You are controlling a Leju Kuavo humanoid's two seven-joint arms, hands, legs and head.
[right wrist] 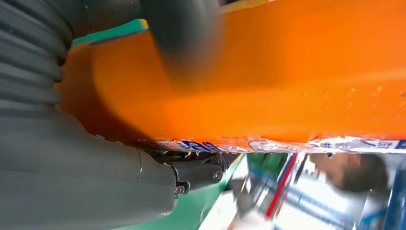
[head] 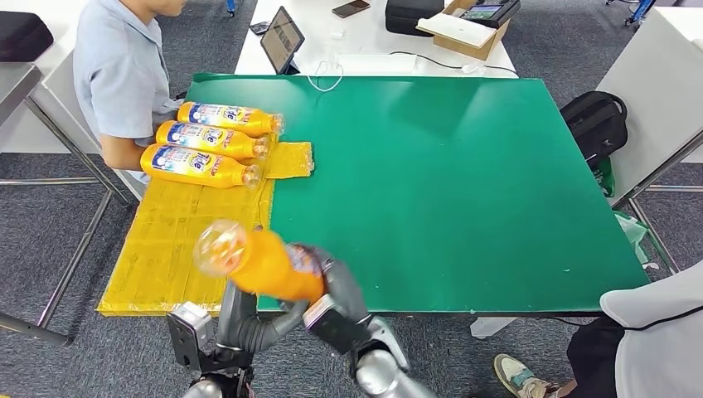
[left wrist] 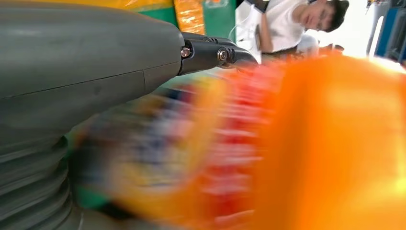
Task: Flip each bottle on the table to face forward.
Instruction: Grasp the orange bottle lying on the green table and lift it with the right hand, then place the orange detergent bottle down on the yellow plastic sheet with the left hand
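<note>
An orange bottle (head: 261,264) hangs in the air over the table's front edge, its clear cap end pointing left and toward me. My right hand (head: 336,294) grips its body, and the right wrist view shows the bottle (right wrist: 287,86) pressed into that hand (right wrist: 72,182). My left hand (head: 240,319) is just beside the bottle with its fingers (left wrist: 215,52) spread. The bottle (left wrist: 335,143) is blurred right in front of it. Three more orange bottles (head: 228,118) (head: 209,138) (head: 195,164) lie side by side on the yellow mat (head: 166,249), labels up.
The green table (head: 456,182) stretches right of the mat. A person (head: 120,75) sits at the table's far left, by the lying bottles. Another person (head: 655,332) stands at the front right. A tablet (head: 282,37) and boxes stand on the white desk behind, and a black backpack (head: 593,120) at the right.
</note>
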